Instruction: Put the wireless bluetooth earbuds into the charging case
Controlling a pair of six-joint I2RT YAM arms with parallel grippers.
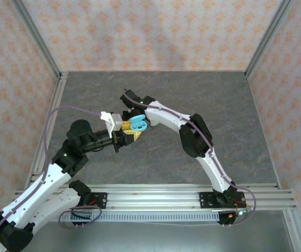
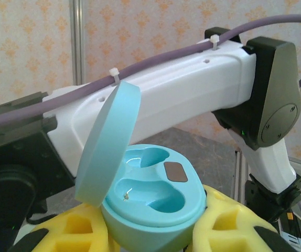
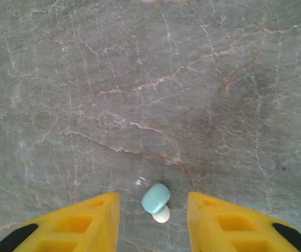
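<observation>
Right wrist: earbud point(image 3: 156, 199) is seen lying on table point(image 3: 140, 105), still below parted jaws of right gripper point(image 3: 152, 210). Charging case point(image 2: 153, 202), lid up, is clamped in left gripper point(image 2: 153, 233). Pick-up is judged under way; a gentle, centred close is called for next.

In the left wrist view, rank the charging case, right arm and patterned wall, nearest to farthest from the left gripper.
1. The charging case, clamped in the left gripper, lid open.
2. The right arm, crossing behind the case.
3. The patterned wall, background, behind the arm.
</observation>
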